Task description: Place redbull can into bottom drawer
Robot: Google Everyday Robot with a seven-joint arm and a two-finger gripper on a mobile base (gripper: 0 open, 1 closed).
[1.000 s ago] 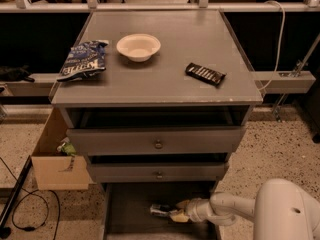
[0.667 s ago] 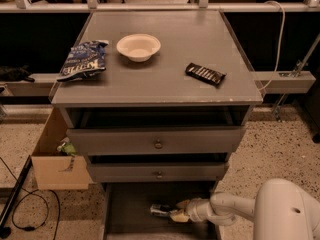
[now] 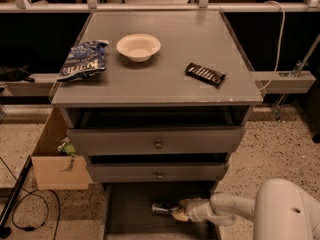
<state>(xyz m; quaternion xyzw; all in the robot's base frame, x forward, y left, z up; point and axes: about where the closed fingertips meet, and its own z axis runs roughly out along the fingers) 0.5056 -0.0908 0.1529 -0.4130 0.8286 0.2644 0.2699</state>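
The small shiny silver-blue can (image 3: 161,208) lies at the tip of the pale gripper (image 3: 176,213) in the dark bottom drawer (image 3: 127,221), held or not I cannot tell, and might roll away if bumped.

The gripper has opened but stays in the bottom drawer (image 3: 129,209) at the redbull can (image 3: 161,208).

Read white capitals on blue chip bag (image 3: 82,60): "KETTLE", last letters uncertain. Noted pale lettering along candy bar (image 3: 205,74), not legible. Found gripper (image 3: 176,212) low inside open bottom drawer (image 3: 129,210), right against redbull can (image 3: 161,208); made out no print or logo on can. Nothing else readable.
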